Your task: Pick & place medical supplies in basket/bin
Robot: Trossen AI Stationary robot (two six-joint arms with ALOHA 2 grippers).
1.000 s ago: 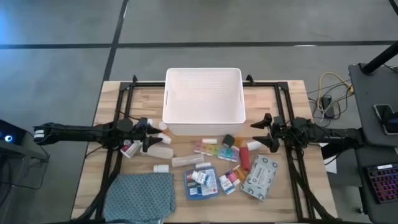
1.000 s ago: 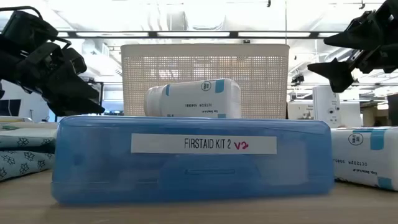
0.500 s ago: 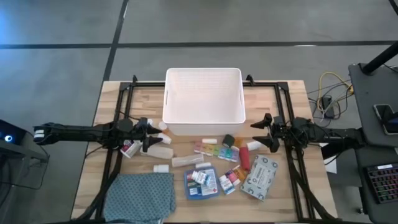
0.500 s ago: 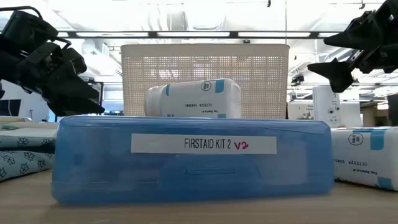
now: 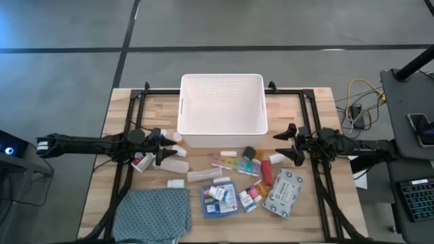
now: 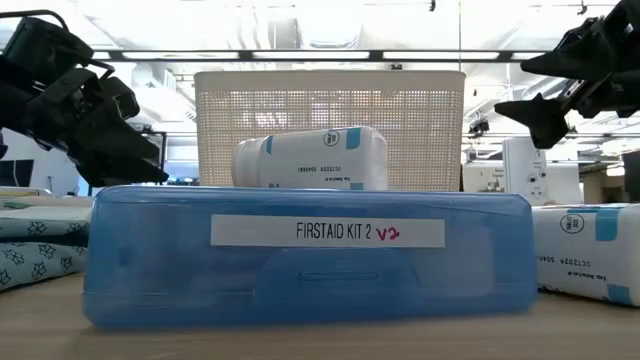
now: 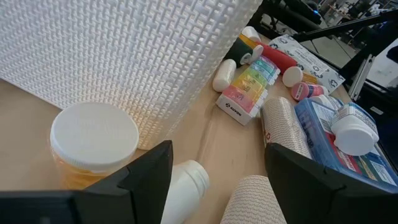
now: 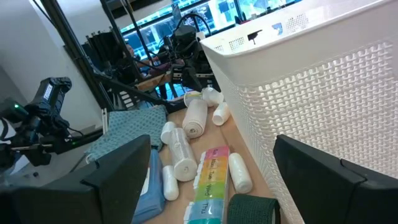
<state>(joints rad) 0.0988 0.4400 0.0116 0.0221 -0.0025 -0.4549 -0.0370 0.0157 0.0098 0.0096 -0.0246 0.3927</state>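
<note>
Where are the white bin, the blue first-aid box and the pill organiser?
white bin (image 5: 222,91): high view, on its inside floor.
blue first-aid box (image 6: 310,258): low view, on its front wall.
pill organiser (image 7: 250,85): left wrist view, on its coloured lids.

bin (image 6: 330,128) base hidden behind first-aid box (image 6: 310,255)

Overhead looks down; low, level view shares the bin (image 5: 222,102)

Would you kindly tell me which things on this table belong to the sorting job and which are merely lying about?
Belongs to the job:
- white bin
- first-aid box
- pill organiser
- wipes pack
- white bottles

Just lying about:
- teal cloth
- cables off the table's right edge
</note>
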